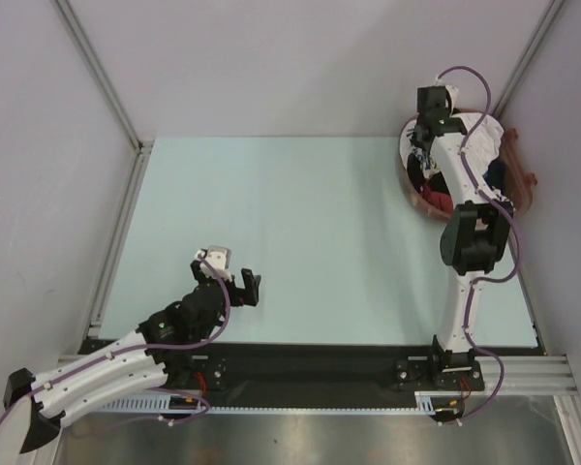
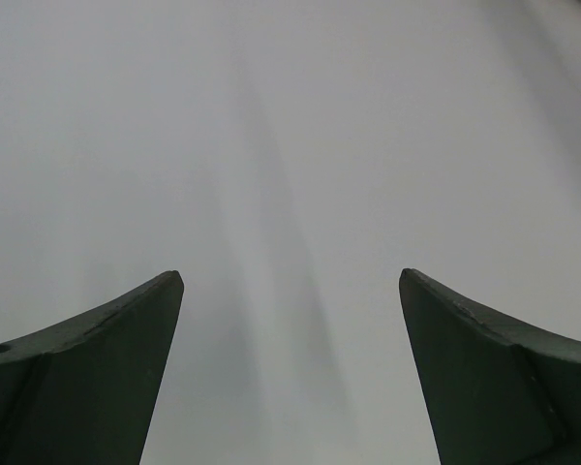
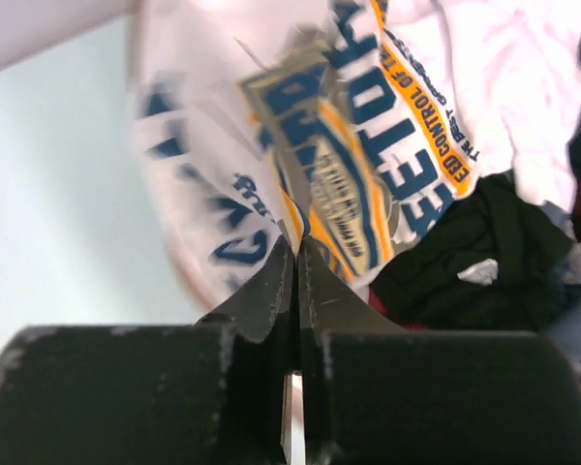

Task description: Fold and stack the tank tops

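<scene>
A white tank top (image 3: 349,116) printed with blue and orange lettering lies on top of a heap of clothes in a pinkish basket (image 1: 526,179) at the table's far right. My right gripper (image 3: 297,240) is shut, pinching a fold of this white cloth at its tips. From above, the right gripper (image 1: 428,131) reaches over the basket's left side, where the white tank top (image 1: 479,145) shows. My left gripper (image 1: 247,288) hovers low over the near left of the table. It is open, with nothing between its fingers (image 2: 126,349).
Black cloth (image 3: 474,252) and a bit of red lie under the white top in the basket. The pale blue table (image 1: 300,223) stretches between the arms. Grey walls and aluminium rails (image 1: 116,242) close in the left, right and back.
</scene>
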### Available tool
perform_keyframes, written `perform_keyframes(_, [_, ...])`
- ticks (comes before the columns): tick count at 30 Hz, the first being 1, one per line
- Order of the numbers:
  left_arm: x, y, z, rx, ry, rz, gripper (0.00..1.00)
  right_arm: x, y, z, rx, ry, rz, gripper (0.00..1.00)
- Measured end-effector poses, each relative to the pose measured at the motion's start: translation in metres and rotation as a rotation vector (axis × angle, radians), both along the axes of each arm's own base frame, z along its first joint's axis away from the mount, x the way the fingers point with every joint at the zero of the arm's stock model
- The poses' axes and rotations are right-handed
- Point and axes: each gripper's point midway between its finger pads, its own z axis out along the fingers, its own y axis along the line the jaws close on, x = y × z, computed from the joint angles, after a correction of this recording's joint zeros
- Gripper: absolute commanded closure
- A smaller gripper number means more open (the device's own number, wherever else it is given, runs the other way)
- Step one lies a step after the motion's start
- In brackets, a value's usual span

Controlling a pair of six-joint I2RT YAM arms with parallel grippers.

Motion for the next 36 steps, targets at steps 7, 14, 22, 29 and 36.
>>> perform_keyframes(7, [0.0,0.0,0.003,-0.014,-0.008,0.0,0.0,-0.077,0.096,0.162,-0.216,-0.28,0.216,1.0])
perform_keyframes(14, [0.0,0.0,0.003,-0.019,-0.006,0.003,0.0,-0.247,0.198,0.375,-0.033,-0.815,0.588,1.0])
perform_keyframes(22, [-0.002,0.004,0.014,-0.063,-0.036,0.004,0.0,-0.298,0.181,0.415,0.085,-0.938,0.641,1.0])
perform_keyframes(29, [-0.004,0.012,0.025,-0.116,-0.07,0.033,0.0,-0.185,0.215,0.278,0.154,-0.596,0.692,0.17])
perform_keyframes(36, [-0.003,0.018,0.023,-0.119,-0.067,0.071,0.0,-0.165,0.253,0.074,0.231,-0.105,0.744,0.22])
